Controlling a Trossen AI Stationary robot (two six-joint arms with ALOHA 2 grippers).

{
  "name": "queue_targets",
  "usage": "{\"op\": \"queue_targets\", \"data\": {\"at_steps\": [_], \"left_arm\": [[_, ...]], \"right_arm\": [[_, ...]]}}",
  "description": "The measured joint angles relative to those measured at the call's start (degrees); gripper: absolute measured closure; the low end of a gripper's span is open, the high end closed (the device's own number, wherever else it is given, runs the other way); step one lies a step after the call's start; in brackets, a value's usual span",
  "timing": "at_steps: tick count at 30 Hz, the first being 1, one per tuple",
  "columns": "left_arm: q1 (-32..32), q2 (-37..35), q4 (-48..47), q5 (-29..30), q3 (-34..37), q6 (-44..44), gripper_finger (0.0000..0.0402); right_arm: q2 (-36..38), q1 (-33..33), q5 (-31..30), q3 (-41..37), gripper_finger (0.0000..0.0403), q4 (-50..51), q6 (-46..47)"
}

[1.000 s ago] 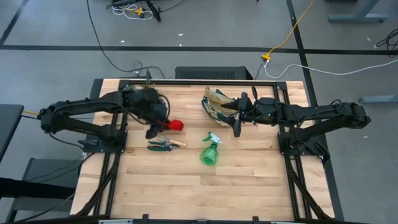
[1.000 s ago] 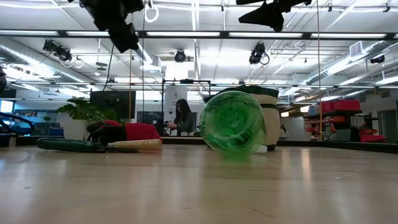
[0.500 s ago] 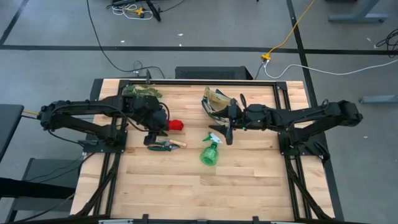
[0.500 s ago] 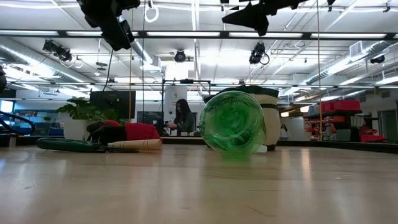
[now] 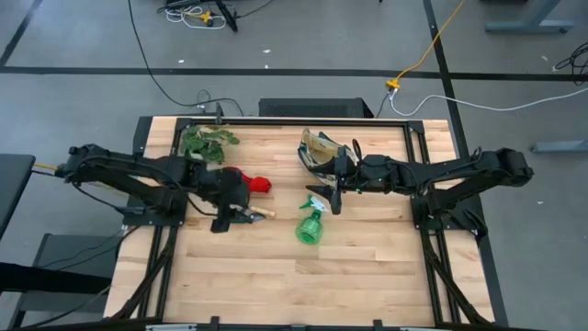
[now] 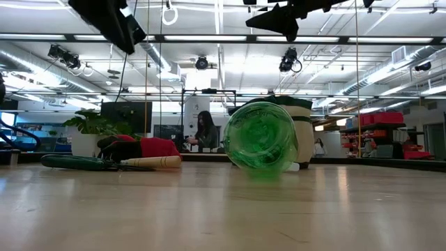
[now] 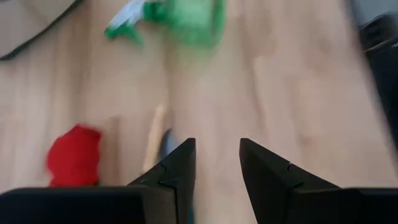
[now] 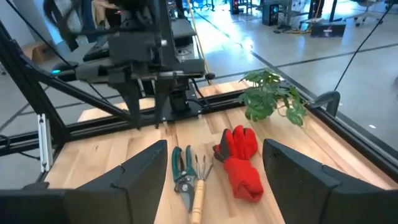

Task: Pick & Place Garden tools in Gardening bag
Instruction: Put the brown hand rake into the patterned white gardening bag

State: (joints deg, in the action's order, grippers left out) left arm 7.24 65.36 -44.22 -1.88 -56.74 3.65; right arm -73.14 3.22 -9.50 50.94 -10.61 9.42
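Note:
The green spray bottle (image 5: 311, 226) lies on its side at mid-table, its pale trigger (image 5: 317, 204) toward the far edge. The red gloves (image 5: 258, 185) lie left of it. The shears and the wooden-handled rake (image 5: 261, 213) lie side by side, also seen in the right wrist view (image 8: 182, 172). The olive-and-tan bag (image 5: 321, 152) stands at the far side. My left gripper (image 5: 223, 222) hovers open over the shears' end; its wrist view (image 7: 216, 155) shows the fingers apart. My right gripper (image 5: 333, 199) hovers open between bag and bottle, also seen in its wrist view (image 8: 214, 149).
A leafy plant in a white pot stands at the far left of the table. Bare wood lies toward the near edge below the bottle. The low view shows both grippers high above the table, my left gripper (image 6: 111, 21) and my right gripper (image 6: 279, 14).
My left gripper has gone toward the table's near edge, from beside the plant to above the shears and rake, uncovering the plant. My right gripper has gone toward the table's left edge, from the bag toward the bottle's trigger, then held still.

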Motion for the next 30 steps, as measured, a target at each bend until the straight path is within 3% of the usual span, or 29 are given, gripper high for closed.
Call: {"op": "queue_targets", "data": {"at_steps": [4,19,30], "left_arm": [[2.21,2.6,-0.84,4.61,-0.02,0.57,0.0271],[2.88,18.69,2.73,10.75,0.01,-1.7,0.0271],[1.11,24.63,8.15,11.29,-0.01,-4.75,0.0271]], "right_arm": [[0.0,0.0,-0.02,0.0,0.014,-0.26,-0.28],[0.02,0.0,-0.07,0.0,0.014,-0.85,-1.55],[0.02,0.0,-0.02,0.0,0.014,-0.95,-1.95]]}}
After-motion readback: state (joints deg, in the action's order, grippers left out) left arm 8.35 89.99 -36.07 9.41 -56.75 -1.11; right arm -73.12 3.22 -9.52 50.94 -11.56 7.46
